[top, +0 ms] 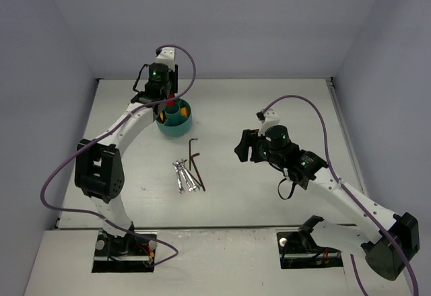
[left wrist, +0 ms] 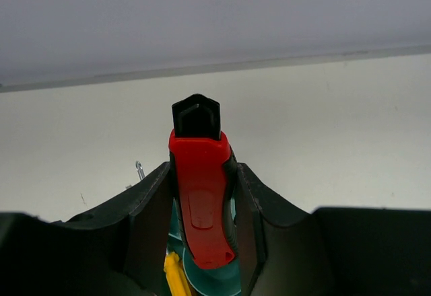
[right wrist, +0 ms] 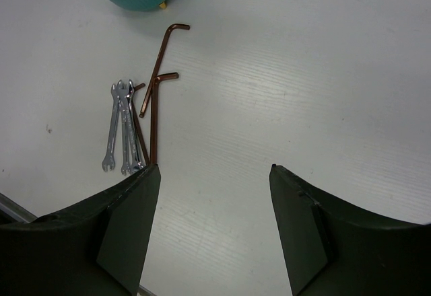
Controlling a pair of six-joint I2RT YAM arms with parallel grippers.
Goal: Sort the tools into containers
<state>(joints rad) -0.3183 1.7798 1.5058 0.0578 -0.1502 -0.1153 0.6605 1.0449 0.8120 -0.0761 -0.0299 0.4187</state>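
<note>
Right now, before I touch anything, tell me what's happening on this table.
The left end effector holds the red-handled tool over the teal organiser at the far left of the table, not yet released. The right end effector hangs open and empty above the table. The silver wrenches and hex keys lie loose between the arms, not yet sorted.

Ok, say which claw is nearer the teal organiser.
Left. The left claw is over the teal organiser, gripping the red-handled tool; the right claw hangs open off to its right, past the hex keys.
</note>
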